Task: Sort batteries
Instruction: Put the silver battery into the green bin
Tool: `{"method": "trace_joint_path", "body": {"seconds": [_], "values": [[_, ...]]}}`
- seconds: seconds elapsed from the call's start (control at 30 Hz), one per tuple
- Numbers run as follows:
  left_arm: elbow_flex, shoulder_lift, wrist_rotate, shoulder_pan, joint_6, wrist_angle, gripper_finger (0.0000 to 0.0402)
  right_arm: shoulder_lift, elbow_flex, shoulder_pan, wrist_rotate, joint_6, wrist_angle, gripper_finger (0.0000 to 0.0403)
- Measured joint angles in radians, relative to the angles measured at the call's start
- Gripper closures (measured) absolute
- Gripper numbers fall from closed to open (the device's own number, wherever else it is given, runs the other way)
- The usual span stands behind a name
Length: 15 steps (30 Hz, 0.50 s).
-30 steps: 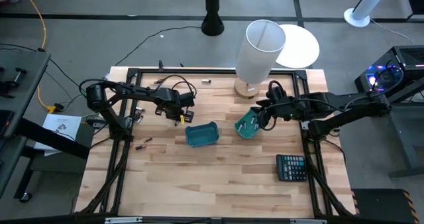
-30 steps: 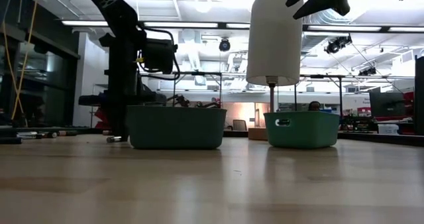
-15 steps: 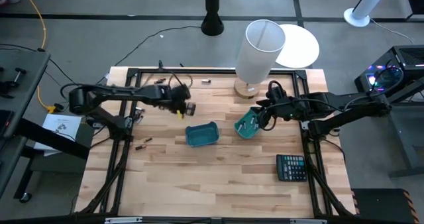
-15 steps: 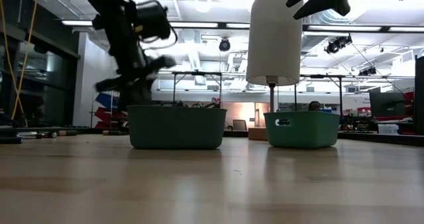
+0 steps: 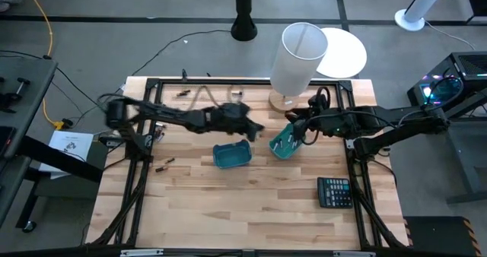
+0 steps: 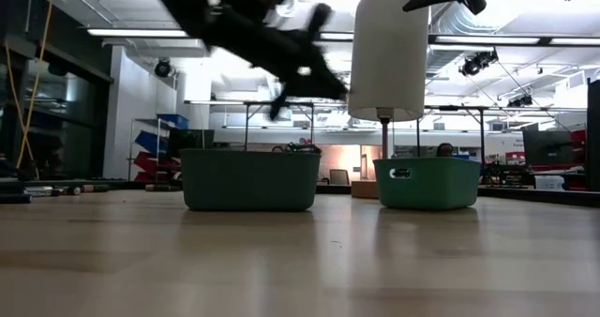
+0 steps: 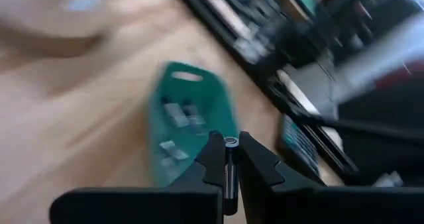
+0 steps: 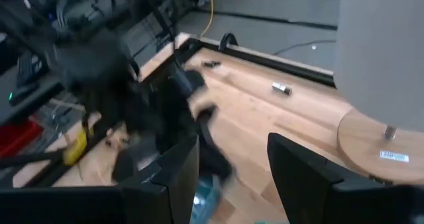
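One dark battery (image 7: 229, 171) pinched upright between closed end effector fingers, silvery batteries (image 7: 173, 112) lying in a teal bin, others scattered on the table (image 5: 164, 164)

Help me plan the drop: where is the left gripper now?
In the high view the left gripper is mid-table, above the far edge of the left bin, shut on a battery.

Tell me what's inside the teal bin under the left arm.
A few small pale batteries lie in the teal bin, seen from the left wrist. Part of its floor is hidden behind the left end effector, which is pinching another battery.
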Motion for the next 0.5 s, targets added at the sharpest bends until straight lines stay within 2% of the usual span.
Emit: {"method": "trace_joint_path", "body": {"seconds": [0.1,0.23,0.37,0.5], "values": [[0.145,0.121,0.066,-0.022,0.079,0.000,0.0389,0.000,0.000,0.000,0.020,0.001,0.019,0.0229],[0.305,0.228,0.070,-0.032,0.112,-0.032,0.0355,0.000,0.000,0.000,0.019,0.008,0.023,0.0229],[0.393,0.247,0.102,-0.018,0.178,-0.182,0.0296,0.000,0.000,0.001,0.011,0.008,0.025,0.0229],[0.403,0.208,0.104,0.006,0.262,-0.387,0.0238,0.000,0.000,0.001,0.010,0.007,0.025,0.0229]]}}
